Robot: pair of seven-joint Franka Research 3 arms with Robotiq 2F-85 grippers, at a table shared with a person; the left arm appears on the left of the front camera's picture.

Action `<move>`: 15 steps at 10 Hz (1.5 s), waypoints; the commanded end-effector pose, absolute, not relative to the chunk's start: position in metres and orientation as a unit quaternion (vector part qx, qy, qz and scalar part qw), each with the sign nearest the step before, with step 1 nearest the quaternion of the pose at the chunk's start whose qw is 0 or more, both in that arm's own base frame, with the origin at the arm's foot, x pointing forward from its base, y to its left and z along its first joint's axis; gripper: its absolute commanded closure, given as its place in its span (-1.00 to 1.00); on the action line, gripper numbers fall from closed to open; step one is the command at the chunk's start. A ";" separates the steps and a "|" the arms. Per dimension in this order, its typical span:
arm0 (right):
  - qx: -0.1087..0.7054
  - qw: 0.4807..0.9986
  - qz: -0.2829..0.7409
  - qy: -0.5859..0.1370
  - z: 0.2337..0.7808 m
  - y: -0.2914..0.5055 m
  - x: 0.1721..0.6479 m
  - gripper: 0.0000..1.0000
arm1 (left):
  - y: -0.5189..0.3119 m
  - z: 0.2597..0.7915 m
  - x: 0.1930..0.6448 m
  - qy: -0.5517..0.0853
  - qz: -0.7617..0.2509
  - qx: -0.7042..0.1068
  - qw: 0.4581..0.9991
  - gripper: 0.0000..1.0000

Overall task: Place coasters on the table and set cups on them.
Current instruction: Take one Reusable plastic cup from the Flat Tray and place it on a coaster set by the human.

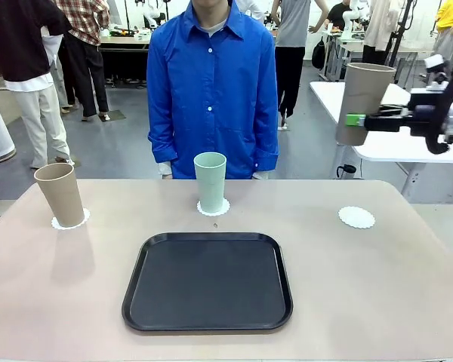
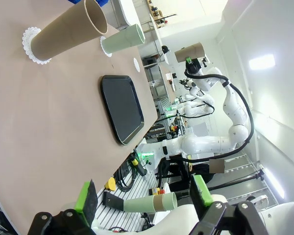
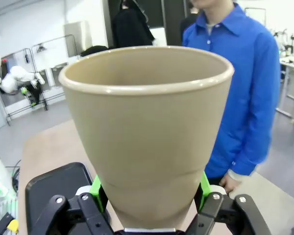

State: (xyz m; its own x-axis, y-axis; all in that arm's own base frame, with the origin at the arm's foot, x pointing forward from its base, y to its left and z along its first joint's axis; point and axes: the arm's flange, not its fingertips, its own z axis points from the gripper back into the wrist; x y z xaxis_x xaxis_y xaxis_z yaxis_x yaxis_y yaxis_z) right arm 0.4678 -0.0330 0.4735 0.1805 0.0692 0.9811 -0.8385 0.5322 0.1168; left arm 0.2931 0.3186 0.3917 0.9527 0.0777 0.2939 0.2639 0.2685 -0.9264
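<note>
High over the right side of the table (image 1: 377, 286), my right gripper (image 1: 355, 120) is shut on the lower part of a tan cup (image 1: 362, 99). In the right wrist view this cup (image 3: 147, 127) sits upright between the green pads (image 3: 95, 190) of that gripper (image 3: 149, 196). Below it an empty white coaster (image 1: 356, 217) lies on the table. A second tan cup (image 1: 59, 194) stands on a coaster (image 1: 70, 221) at the far left. A mint cup (image 1: 210, 181) stands on a coaster (image 1: 213, 207) at the middle far side. My left gripper (image 2: 143, 196) is open and holds nothing, off the table's left end.
An empty black tray (image 1: 208, 280) lies in the middle of the near half of the table. A person in a blue shirt (image 1: 211, 83) stands at the far edge behind the mint cup. A white table (image 1: 392, 143) is behind on the right.
</note>
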 end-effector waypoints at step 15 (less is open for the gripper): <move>0.332 0.688 0.337 -0.550 0.471 -0.082 0.462 -0.63 | 0.317 0.395 0.292 -0.139 -0.051 -0.599 0.787 -1.00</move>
State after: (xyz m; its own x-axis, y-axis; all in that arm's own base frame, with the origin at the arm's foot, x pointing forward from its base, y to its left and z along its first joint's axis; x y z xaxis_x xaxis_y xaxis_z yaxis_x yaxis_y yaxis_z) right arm 0.4478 -0.0749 0.4782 0.1843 0.0770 0.9798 -0.7756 0.6238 0.0969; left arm 0.2932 0.3186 0.3918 0.9526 0.0776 0.2940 0.2640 0.2686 -0.9264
